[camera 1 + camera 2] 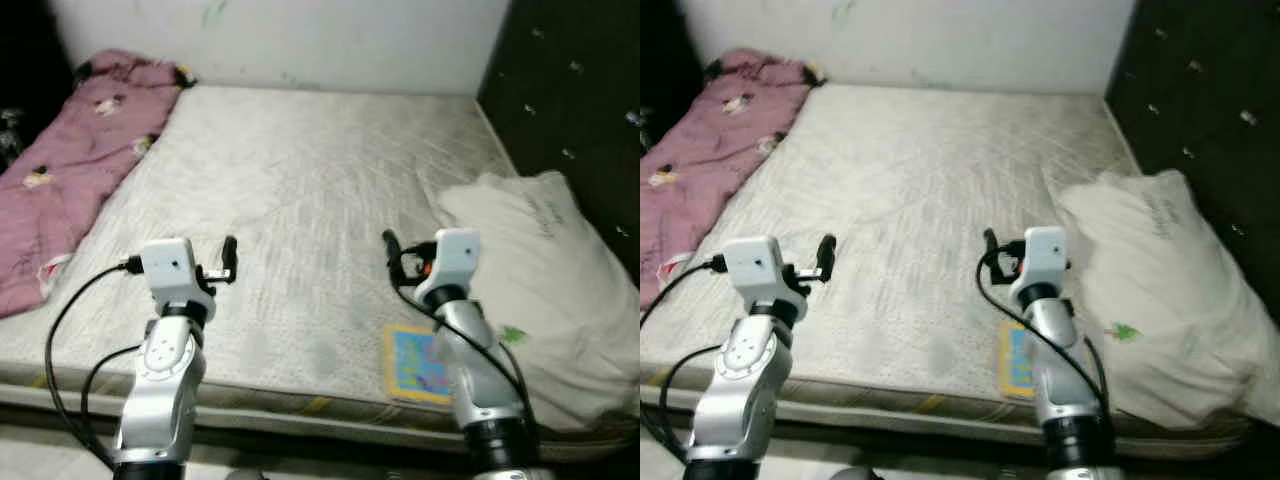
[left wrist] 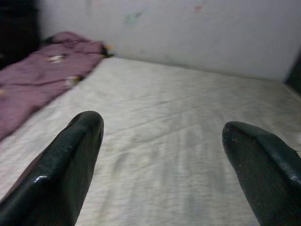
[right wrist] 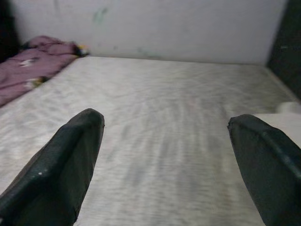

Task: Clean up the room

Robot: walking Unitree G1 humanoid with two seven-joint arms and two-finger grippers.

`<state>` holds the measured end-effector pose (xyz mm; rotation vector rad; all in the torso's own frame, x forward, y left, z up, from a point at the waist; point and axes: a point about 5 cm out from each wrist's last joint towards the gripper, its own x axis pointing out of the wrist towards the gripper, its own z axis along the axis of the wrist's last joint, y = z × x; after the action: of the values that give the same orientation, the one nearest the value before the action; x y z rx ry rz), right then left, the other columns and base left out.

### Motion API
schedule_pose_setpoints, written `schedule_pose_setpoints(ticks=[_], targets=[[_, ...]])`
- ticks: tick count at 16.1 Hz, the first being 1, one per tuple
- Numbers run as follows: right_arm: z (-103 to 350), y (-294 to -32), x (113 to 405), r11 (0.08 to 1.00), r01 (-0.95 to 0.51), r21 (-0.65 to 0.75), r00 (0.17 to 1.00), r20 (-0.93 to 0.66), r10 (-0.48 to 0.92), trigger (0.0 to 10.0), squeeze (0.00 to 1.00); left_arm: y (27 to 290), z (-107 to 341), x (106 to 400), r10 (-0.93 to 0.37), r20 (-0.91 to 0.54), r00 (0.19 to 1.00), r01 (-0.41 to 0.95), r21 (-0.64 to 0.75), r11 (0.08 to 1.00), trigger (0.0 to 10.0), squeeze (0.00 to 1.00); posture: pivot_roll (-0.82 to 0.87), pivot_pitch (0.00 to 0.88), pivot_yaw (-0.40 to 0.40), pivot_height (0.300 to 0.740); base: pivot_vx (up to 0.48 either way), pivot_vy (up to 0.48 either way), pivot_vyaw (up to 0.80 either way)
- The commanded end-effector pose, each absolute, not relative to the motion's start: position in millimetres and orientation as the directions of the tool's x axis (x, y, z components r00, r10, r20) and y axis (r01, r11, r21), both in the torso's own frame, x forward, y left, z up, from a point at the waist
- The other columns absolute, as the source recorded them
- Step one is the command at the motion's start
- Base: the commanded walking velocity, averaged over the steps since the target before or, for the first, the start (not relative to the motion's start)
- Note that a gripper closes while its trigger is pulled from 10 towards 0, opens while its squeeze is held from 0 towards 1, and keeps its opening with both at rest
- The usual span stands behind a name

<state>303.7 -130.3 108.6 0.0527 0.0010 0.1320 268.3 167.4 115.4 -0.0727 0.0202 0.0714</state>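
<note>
Grey-white quilted fabric covers the bare mattress of the bed (image 1: 300,200), which runs back to a pale wall. A rumpled mauve-pink blanket with small printed figures (image 1: 70,160) lies along the bed's left edge, reaching its far left corner. A large white pillow (image 1: 545,280) rests against the right edge near the front, beside a dark tufted panel. A small flat book with a blue and yellow cover (image 1: 415,365) lies at the bed's front edge, just left of the pillow. Both silver arms are raised over the front edge: the left gripper (image 2: 162,136) and the right gripper (image 3: 164,136) each hang above the mattress with the 2 black fingers spread wide, holding nothing.
</note>
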Motion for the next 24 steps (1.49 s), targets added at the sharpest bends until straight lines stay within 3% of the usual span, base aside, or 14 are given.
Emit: schedule_pose_setpoints(ticks=[1,8,13,19,24], targets=[[115,-131,306,0.990,-0.135,0.035,0.991,0.029,0.134,10.0,0.00,169,123,271,0.090,-0.001,0.996,-0.090,-0.084,0.992,10.0,0.00,0.01,0.000,0.034,0.740,0.000,0.480,0.00],[120,-128,311,0.989,-0.147,-0.028,0.988,0.041,0.148,10.0,0.00,166,122,271,0.088,-0.005,0.996,-0.088,-0.092,0.992,10.0,0.00,0.01,0.000,0.033,0.740,0.000,0.480,0.00],[116,-133,313,0.995,-0.098,-0.019,0.995,-0.020,0.098,10.0,0.00,165,121,271,0.089,-0.010,0.996,-0.090,-0.098,0.991,10.0,0.00,0.00,0.000,0.029,0.740,0.000,0.480,0.00],[111,-129,312,0.989,-0.149,0.009,0.988,-0.036,0.149,10.0,0.00,166,122,272,0.092,-0.003,0.996,-0.092,-0.099,0.991,10.0,0.00,0.00,0.000,0.028,0.740,0.000,0.480,0.00],[110,-129,312,0.986,-0.165,0.013,0.985,-0.043,0.165,10.0,0.00,164,123,272,0.085,0.008,0.996,-0.084,-0.097,0.992,10.0,0.00,0.00,0.000,0.027,0.740,0.000,0.000,0.00]])
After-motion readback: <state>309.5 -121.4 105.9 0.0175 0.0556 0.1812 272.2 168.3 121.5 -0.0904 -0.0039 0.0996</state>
